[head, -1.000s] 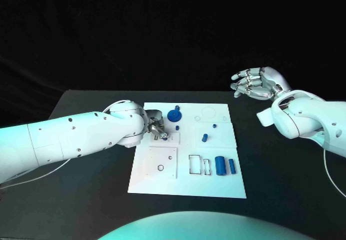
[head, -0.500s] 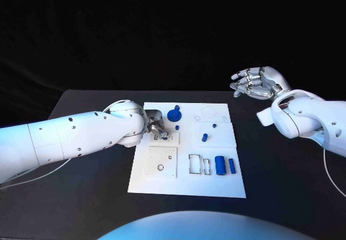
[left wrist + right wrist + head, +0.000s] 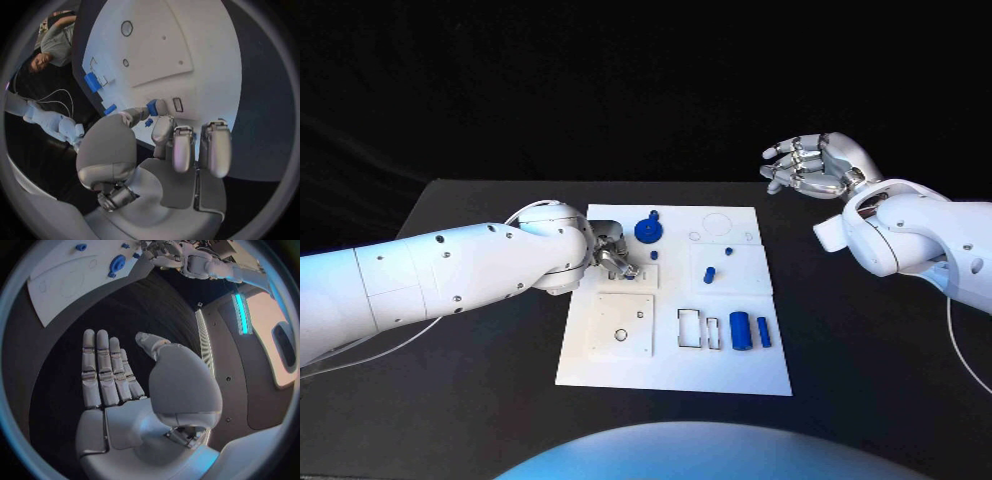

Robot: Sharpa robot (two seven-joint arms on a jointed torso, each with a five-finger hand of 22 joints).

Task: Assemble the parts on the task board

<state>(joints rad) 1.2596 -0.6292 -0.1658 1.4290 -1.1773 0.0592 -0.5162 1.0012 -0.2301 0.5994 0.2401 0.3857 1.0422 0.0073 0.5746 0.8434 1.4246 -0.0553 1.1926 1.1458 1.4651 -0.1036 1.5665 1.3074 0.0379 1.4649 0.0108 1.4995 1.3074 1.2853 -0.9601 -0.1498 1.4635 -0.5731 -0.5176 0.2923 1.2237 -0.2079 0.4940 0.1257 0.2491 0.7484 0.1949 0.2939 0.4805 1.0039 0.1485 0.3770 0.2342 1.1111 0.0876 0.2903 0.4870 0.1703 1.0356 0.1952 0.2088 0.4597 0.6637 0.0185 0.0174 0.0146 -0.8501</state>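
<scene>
A small blue part (image 3: 152,106) sits pinched between the thumb and a fingertip of the left hand (image 3: 617,262), held over the task board (image 3: 675,370). In the head view this happens over the left-middle of the board, at a small raised square there; in the left wrist view a little rectangular slot (image 3: 177,104) lies just beside the held part. The step in hand looks like seating this part into its place on the board. Whether it already touches the board or is partly in, I cannot tell.

Other blue parts are spread over the board: a round disc with a knob (image 3: 649,231) toward the far edge, a short peg (image 3: 710,274) near the middle, and two cylinders (image 3: 740,331) lying side by side in the near right area, next to an empty rectangular outline (image 3: 692,329).

The right hand (image 3: 812,166) is raised well clear of the board, off past the far right corner of the black counter (image 3: 473,400). It holds nothing, and in the right wrist view its fingers lie straight and side by side with the thumb apart.

The next move likely calls for a fine alignment of the pinched part over its slot, a gentle press down, then letting go without tipping it.
</scene>
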